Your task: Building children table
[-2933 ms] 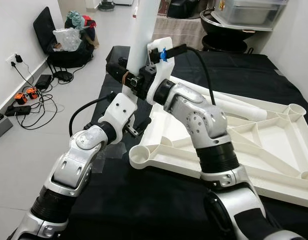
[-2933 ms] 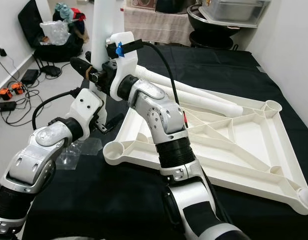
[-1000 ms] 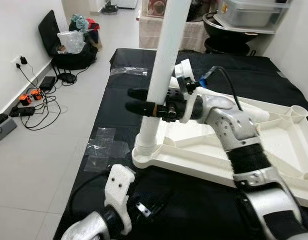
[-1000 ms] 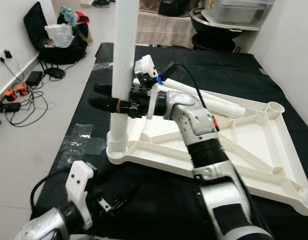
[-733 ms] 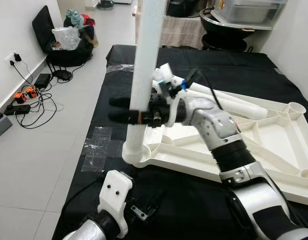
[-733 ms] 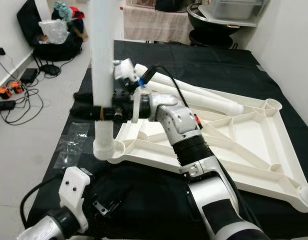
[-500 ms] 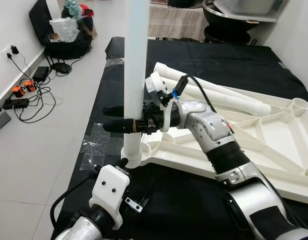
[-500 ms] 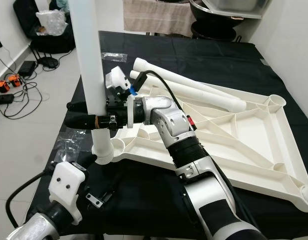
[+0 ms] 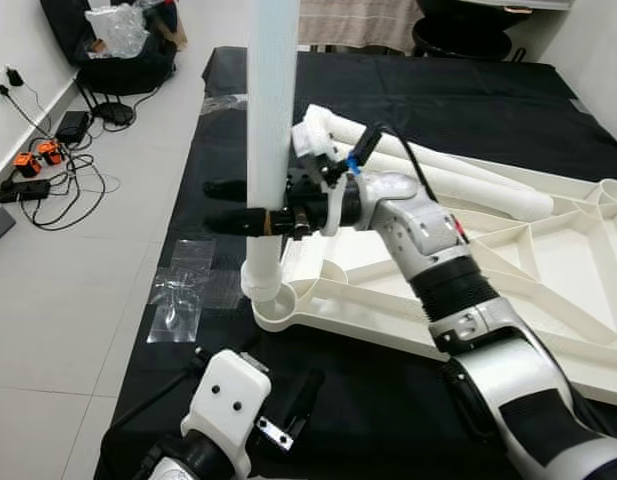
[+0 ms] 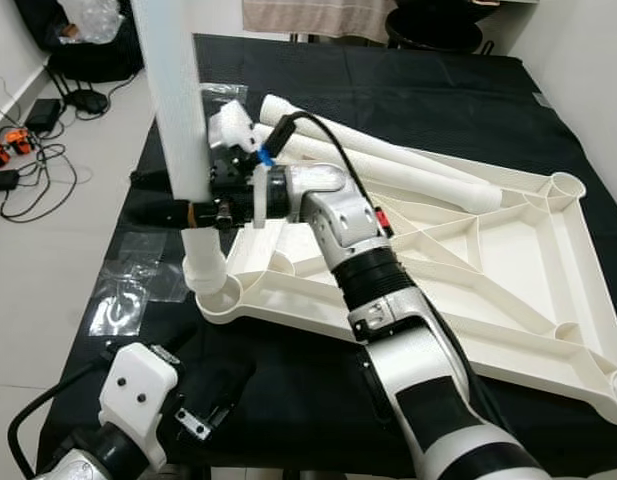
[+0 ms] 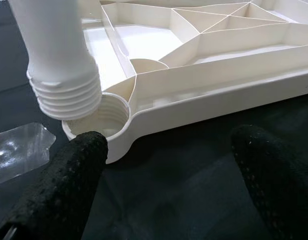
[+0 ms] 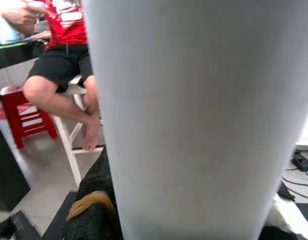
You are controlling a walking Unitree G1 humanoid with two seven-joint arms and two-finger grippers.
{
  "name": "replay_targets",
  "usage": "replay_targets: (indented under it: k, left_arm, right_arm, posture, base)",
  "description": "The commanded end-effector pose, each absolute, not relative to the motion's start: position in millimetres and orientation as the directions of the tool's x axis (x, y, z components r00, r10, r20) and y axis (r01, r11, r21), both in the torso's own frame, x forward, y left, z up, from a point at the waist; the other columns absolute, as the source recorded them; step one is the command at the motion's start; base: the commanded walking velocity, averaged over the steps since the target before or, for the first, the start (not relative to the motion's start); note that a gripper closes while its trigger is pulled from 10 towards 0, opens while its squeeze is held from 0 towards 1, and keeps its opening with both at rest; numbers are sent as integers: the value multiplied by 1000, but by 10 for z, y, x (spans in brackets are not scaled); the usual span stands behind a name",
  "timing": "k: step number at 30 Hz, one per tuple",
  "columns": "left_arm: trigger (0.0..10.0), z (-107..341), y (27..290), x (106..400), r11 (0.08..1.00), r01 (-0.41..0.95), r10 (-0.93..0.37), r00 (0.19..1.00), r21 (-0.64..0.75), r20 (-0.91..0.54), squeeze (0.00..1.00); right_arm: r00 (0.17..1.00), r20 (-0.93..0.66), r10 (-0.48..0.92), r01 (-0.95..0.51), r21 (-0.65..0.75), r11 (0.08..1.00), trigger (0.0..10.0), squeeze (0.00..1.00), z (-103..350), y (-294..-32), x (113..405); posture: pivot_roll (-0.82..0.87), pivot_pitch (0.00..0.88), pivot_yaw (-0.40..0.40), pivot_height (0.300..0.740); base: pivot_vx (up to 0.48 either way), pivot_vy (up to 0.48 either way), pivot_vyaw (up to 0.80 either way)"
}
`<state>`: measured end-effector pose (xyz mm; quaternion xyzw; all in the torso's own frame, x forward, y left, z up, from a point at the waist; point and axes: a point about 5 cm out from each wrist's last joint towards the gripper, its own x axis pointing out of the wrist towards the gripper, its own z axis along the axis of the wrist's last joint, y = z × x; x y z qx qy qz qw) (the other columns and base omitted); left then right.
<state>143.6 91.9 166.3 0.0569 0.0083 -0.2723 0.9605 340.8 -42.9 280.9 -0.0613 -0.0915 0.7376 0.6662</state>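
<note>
Leg-fitting step: right pincer (image 9: 250,205) clenched on upright table leg (image 9: 269,120), threaded end over tabletop (image 10: 468,270) corner socket (image 11: 101,117); left pincer (image 11: 168,175) released beside it. Next: lower, screw in.

A long white plastic table leg (image 9: 268,120) stands upright, its threaded lower end (image 11: 66,92) just above the round threaded corner socket (image 11: 111,117) of the white ribbed plastic tabletop (image 10: 468,270), which lies upside down on black cloth. More white legs (image 10: 388,165) lie along its far edge.
</note>
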Motion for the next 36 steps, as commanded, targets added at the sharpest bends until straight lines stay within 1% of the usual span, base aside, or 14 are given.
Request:
replay_targets:
  k: [1, 6, 13, 18, 22, 24, 31, 36]
  left_arm:
    - [10000, 1631, 912, 1421, 842, 527, -524, 850, 111, -63, 0]
    - [10000, 1617, 910, 1434, 842, 526, -522, 851, 117, -66, 0]
    - [10000, 1613, 905, 1445, 843, 524, -520, 852, 124, -62, 0]
    - [10000, 1605, 903, 1463, 842, 523, -520, 852, 133, -59, 0]
    - [10000, 1605, 910, 1470, 843, 520, -517, 854, 135, -58, 0]
    - [10000, 1601, 921, 1477, 844, 518, -515, 855, 138, -60, 0]
    - [10000, 1596, 924, 1482, 845, 516, -513, 856, 139, -60, 0]
    - [10000, 1598, 924, 1482, 846, 514, -511, 858, 141, -57, 0]
  right_arm:
    - [-157, -1, 988, -965, -213, -154, 10000, 0, 2781, -468, 3366]
    - [-190, -13, 982, -959, -211, -188, 10000, 0, 2750, -504, 3337]
    - [-191, -33, 981, -959, -207, -193, 10000, 0, 2682, -535, 3323]
    - [-212, -61, 975, -955, -197, -220, 10000, 0, 2596, -549, 3269]
    - [-216, -61, 975, -955, -195, -224, 10000, 0, 2589, -547, 3254]
    - [-232, -51, 971, -952, -192, -238, 10000, 0, 2600, -541, 3223]
    - [-251, -69, 965, -948, -185, -260, 10000, 0, 2531, -489, 3163]
    - [-239, -78, 968, -951, -183, -249, 10000, 0, 2482, -432, 3156]
  posture:
    - [138, 245, -88, 740]
    - [138, 235, -84, 740]
    - [138, 228, -82, 740]
    - [137, 221, -82, 740]
    - [137, 224, -81, 740]
    - [134, 223, -79, 740]
    - [135, 221, -80, 740]
    - [138, 226, -83, 740]
  base:
    - [0, 0, 0]
    - [0, 0, 0]
    - [0, 0, 0]
    - [0, 0, 0]
    - [0, 0, 0]
    - [0, 0, 0]
    - [0, 0, 0]
    - [0, 0, 0]
